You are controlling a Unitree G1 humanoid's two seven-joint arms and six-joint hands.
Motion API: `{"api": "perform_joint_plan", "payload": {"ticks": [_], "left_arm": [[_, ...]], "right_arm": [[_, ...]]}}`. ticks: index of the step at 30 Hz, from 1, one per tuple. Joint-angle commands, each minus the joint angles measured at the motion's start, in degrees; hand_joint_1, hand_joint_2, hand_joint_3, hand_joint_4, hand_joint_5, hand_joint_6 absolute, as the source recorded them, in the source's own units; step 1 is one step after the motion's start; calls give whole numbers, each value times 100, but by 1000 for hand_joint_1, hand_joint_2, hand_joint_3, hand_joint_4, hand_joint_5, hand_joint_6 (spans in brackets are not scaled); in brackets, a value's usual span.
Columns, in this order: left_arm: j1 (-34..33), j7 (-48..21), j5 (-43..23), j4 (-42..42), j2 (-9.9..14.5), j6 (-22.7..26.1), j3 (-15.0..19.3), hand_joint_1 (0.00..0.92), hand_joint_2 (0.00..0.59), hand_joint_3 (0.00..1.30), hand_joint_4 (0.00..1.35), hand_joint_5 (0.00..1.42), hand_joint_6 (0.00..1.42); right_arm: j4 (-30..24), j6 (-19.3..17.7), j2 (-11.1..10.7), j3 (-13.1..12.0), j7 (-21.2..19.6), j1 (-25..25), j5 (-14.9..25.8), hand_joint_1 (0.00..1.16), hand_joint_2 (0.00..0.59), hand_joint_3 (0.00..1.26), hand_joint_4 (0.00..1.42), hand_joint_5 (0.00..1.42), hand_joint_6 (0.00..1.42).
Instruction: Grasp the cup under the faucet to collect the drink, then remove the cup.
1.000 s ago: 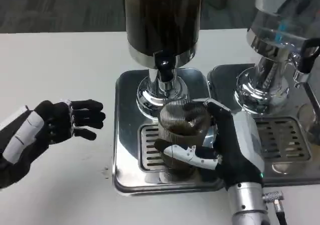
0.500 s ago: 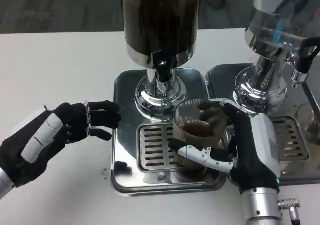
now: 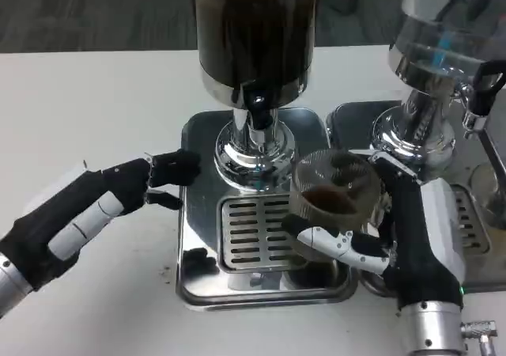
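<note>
While in right hand [image 3: 403,241], cup [image 3: 332,202]

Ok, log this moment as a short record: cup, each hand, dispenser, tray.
cup: ribbed clear cup with dark drink inside, over the right edge of the drip tray
right hand: right hand grips the cup from its right side
left hand: left hand holds nothing, fingertips at the tray's left edge
dispenser: dark drink dispenser, faucet left of the cup
tray: steel drip tray with slotted grate
</note>
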Motion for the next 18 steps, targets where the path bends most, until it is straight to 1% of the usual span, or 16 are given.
{"api": "perform_joint_plan", "payload": {"ticks": [1,3,9,11,15,18], "left_arm": [[141,306,384,-136,144,-590,-48,0,115,195,130,132,296],[175,422,487,-166,171,-772,-75,0,115,173,98,111,279],[399,1001,1148,-345,319,-1654,-139,0,109,93,3,30,220],[473,1247,1394,-391,366,-1903,-133,0,107,73,0,3,202],[615,1700,1779,-459,441,-2304,-104,0,99,47,0,0,173],[735,2001,2016,-557,496,-2524,-112,0,92,10,0,0,146]], "right_arm": [[-338,-113,-3,-60,62,31,37,818,103,634,771,1061,1407],[-402,-102,-8,-74,109,57,41,828,107,625,769,1061,1409],[-715,-88,-65,-134,329,203,84,842,118,624,761,1061,1409],[-859,-80,-85,-146,420,265,87,853,129,624,761,1061,1409],[-1065,-70,-121,-174,573,348,108,861,132,624,761,1061,1419],[-1195,-79,-154,-190,684,415,121,865,133,624,761,1061,1423]]}}
